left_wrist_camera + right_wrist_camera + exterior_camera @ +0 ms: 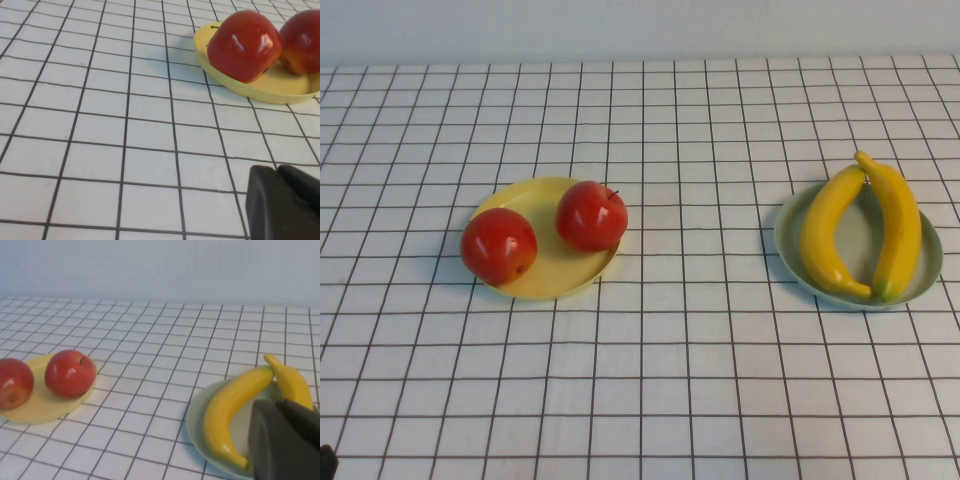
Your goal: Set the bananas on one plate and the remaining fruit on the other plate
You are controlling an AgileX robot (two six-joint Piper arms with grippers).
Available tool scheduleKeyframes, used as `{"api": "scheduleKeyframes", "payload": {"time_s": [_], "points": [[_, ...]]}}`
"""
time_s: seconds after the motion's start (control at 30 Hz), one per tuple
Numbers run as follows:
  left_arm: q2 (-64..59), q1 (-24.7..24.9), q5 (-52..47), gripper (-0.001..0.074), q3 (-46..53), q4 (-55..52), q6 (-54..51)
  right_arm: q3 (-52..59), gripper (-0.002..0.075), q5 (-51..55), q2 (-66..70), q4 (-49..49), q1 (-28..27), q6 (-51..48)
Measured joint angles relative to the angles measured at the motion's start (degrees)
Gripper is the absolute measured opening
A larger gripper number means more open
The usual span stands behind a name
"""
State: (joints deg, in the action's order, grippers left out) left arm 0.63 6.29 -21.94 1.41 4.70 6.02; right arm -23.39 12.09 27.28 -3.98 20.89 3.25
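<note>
Sorted: apples on yellow plate at 9 o'clock, bananas lengthwise 12-to-6 on teal plate. Left pincer and right pincer hold nothing; opening: both fully shut.

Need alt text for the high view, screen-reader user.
Two red apples sit on a yellow plate at the left of a white grid-patterned table, and two bananas lie side by side on a blue-green plate at the right. Neither claw appears in this view.
</note>
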Motion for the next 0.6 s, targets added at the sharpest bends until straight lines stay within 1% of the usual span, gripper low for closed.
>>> {"api": "scheduleKeyframes", "payload": {"time_s": [0.07, 0.13, 0.23, 0.43, 0.5, 0.6], "points": [[0.0, 0.0, 0.0, -0.0005, 0.0, 0.0, 0.0, 3.69, -0.0014, -4.67, -1.43, 0.0, -0.12, -0.1], [0.0, 0.0, 0.0, -0.0005, 0.0, 0.0, 0.0, 7.59, -0.0014, -6.38, -3.87, 0.0, -1.19, -0.03], [0.0, 0.0, 0.0, -0.0005, 0.0, 0.0, 0.0, 12.86, -0.0014, -7.09, -8.51, 0.0, -4.73, -0.03], [0.0, 0.0, 0.0, -0.0005, 0.0, 0.0, 0.0, 23.26, -0.0014, -7.22, -18.69, 0.0, -13.74, -0.13], [0.0, 0.0, 0.0, -0.0005, 0.0, 0.0, 0.0, 24.66, -0.0014, -6.29, -21.83, -0.42, -16.08, -0.13], [0.0, 0.0, 0.0, -0.0005, 0.0, 0.0, 0.0, 24.71, -0.0014, -1.52, -25.17, -1.18, -18.0, -0.13]]}}
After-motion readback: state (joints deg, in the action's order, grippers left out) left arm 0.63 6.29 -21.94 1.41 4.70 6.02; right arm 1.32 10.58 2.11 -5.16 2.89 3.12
